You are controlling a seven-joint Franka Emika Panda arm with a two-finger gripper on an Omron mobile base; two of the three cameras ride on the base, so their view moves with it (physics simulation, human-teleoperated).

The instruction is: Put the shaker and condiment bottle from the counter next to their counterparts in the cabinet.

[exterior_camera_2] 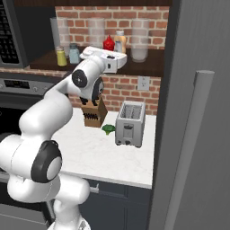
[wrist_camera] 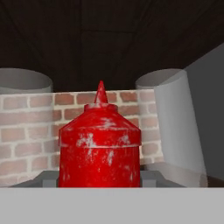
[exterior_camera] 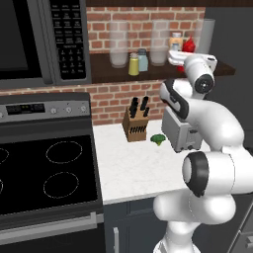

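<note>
— What has the two-finger gripper (wrist_camera: pixel 99 178) got?
— Its jaws are closed partway on the bright red condiment bottle (wrist_camera: pixel 99 146) with the pointed red tip, one dark finger on each side of the body. The red plastic is glossy with pale scuffs.
— Where is that?
— Up at the dark brown wooden open shelf (exterior_camera: pixel 106 73), just beside the orange-cream bottle with white cap (exterior_camera_2: pixel 120 42).
— And around it?
— Clear glass tumblers (wrist_camera: pixel 175 127) stand to either side against the red brick wall (wrist_camera: pixel 30 131). Further along the shelf the small yellow-green shaker (exterior_camera: pixel 133 65) stands next to the pale blue shaker with grey cap (exterior_camera: pixel 143 61). Below, the white marble counter (exterior_camera: pixel 133 170) carries a wooden knife block (exterior_camera: pixel 135 123), a silver toaster (exterior_camera_2: pixel 130 122) and a green broccoli piece (exterior_camera: pixel 157 139).
</note>
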